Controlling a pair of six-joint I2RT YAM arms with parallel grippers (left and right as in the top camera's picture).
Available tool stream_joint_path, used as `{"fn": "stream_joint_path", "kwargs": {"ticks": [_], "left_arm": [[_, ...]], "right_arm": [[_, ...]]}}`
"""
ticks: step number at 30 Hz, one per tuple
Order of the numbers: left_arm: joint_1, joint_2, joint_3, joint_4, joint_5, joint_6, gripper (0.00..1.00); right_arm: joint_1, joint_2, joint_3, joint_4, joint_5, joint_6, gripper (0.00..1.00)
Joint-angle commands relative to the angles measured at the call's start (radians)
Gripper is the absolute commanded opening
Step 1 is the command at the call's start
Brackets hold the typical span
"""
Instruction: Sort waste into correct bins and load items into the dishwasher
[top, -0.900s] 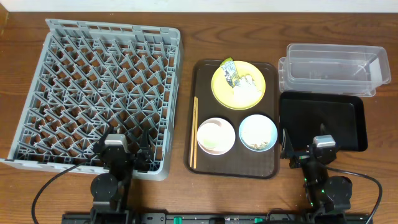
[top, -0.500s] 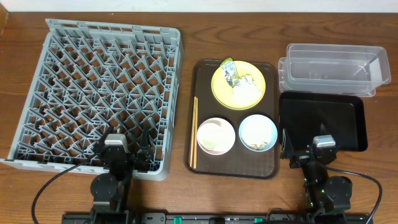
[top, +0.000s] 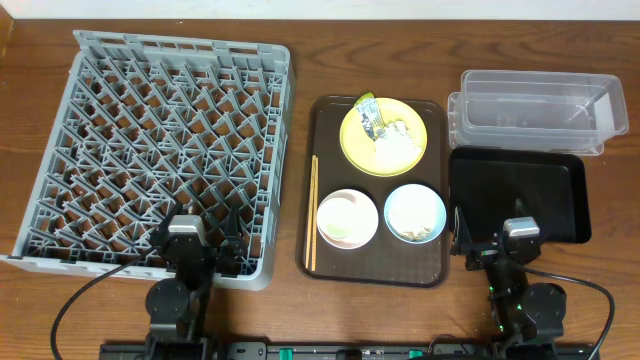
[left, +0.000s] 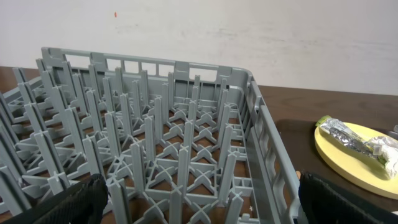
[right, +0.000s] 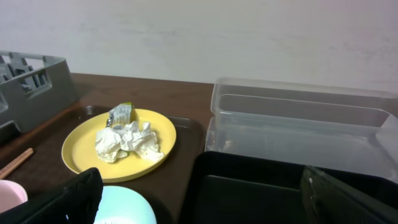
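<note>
Both my claws gape open, empty: left claw by the large grey plastic dish rack left of the brown serving tray, right claw by the shallow black plastic tray to its right. The round yellow plate lies at that serving tray's far end.
</note>
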Motion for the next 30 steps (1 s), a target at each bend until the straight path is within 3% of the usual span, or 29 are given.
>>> {"fn": "stream_joint_path", "kwargs": {"ticks": [1,13,21,26,30], "left_arm": [[0.003,-0.005,-0.012,-0.04,0.016,0.014,0.98],[0.003,-0.005,-0.012,-0.04,0.016,0.014,0.98],[0.003,0.028,0.01,-0.048,0.016,0.014,0.98],[0.003,0.111,0.095,-0.074,0.016,0.013,0.98],[0.003,0.236,0.233,-0.207,0.016,0.014,0.98]], "right_arm": [[-0.003,-0.003,-0.001,-0.003,-0.005,-0.004,0.99],[-0.003,-0.003,-0.001,-0.003,-0.005,0.025,0.99],[-0.003,0.019,0.002,-0.004,-0.005,0.174,0.99],[-0.003,0.077,0.066,-0.036,-0.012,0.175,0.99],[-0.003,0.198,0.193,-0.116,-0.013,0.175,0.99]]}}
